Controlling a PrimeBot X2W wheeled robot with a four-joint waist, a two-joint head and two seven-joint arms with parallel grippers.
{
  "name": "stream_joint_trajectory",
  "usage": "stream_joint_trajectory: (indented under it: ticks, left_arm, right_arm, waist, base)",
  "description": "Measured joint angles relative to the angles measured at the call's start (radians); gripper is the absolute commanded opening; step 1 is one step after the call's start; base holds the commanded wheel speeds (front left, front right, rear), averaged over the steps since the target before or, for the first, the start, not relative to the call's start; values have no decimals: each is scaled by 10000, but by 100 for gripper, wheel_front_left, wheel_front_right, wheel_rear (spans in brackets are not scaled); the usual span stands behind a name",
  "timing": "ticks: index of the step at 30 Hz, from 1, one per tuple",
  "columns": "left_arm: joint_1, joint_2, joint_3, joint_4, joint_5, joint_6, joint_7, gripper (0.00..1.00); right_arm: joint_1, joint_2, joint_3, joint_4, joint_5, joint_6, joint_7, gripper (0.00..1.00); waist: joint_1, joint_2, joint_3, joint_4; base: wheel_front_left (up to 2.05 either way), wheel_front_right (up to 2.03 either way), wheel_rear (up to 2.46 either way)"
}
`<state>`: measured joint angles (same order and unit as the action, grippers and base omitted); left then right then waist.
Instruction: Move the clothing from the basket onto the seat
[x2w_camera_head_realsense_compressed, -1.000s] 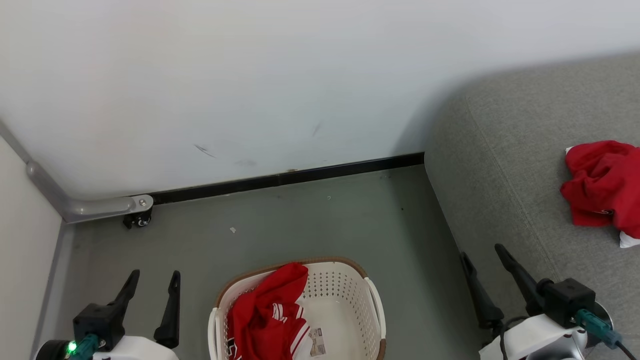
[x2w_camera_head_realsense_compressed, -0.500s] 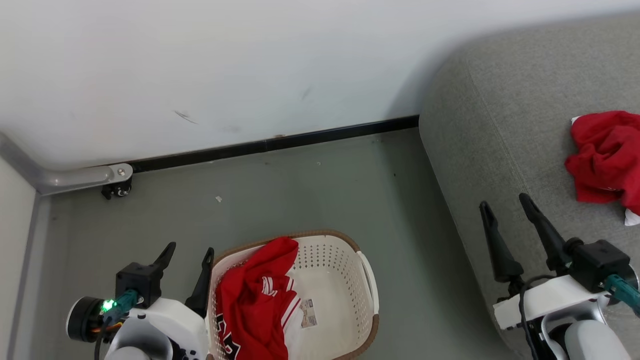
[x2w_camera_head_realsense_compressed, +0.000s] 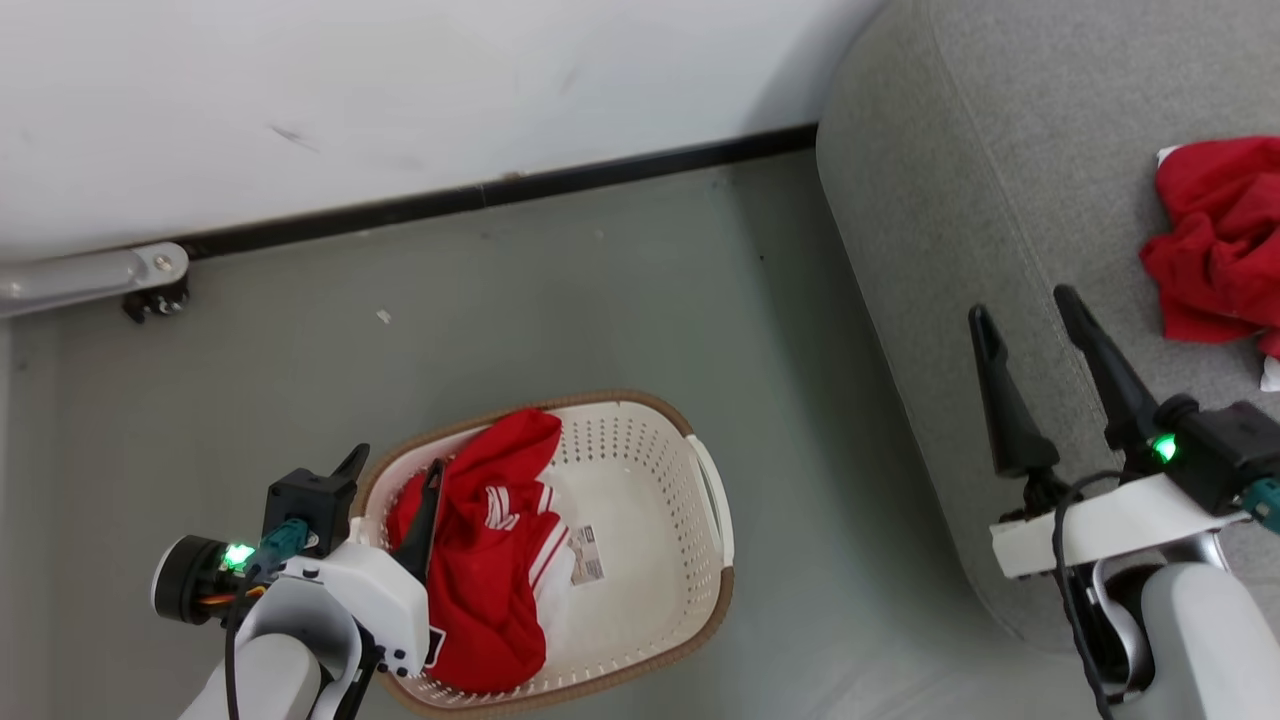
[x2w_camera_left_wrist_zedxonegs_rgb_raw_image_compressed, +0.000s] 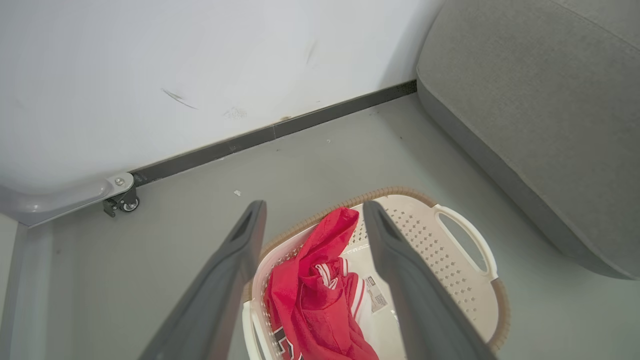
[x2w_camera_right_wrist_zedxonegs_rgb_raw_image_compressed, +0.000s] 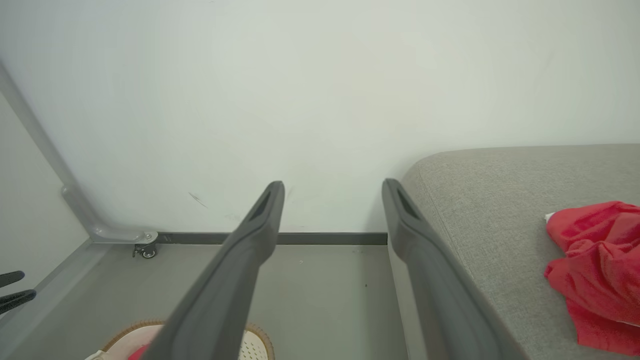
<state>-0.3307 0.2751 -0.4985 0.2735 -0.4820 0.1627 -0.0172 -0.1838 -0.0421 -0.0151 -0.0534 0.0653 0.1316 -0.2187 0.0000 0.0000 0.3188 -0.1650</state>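
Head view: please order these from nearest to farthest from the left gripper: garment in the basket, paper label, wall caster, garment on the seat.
From the left gripper:
1. Striped garment, in the basket, directly beside it.
2. Paper label, on the basket floor.
3. Caster, left, at the wall.
4. Crumpled garment, on the seat, far right.

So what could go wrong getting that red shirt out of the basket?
The open left gripper hangs at the left rim of the basket, one finger apparently outside it: closing might pinch the rim and tip the basket instead of taking the red garment. The garment is bunched and draped up the basket's side, so a grip may catch only a fold and drop it short of the seat.
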Motion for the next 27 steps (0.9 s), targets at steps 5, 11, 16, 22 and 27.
stream_joint_trajectory:
  ticks: [5,11,16,22,27]
  left_arm:
    - [-344,-17,-109,428,190,-92,25,100]
    - [-638,-102,-171,882,295,-173,-17,100]
    - [-828,-138,-230,1360,424,-224,-109,100]
    - [-1048,-140,-288,1894,537,-261,-232,100]
    - [-1320,-165,-286,2284,612,-332,-389,100]
  right_arm:
    - [-500,-2,44,-111,119,0,-2,100]
    - [-1006,-4,73,-178,146,0,-2,100]
    - [-1552,-4,21,-270,148,0,-13,100]
    - [-2200,-8,4,-293,148,0,-15,100]
    - [-2701,-13,96,-290,146,0,-15,100]
  waist:
    - [0,0,544,-151]
    - [1,0,1073,-296]
    - [0,0,1585,-439]
    - [0,0,2170,-601]
    - [0,0,2636,-725]
  base:
    - [0,0,0]
    - [0,0,0]
    - [0,0,0]
    - [0,0,0]
    - [0,0,0]
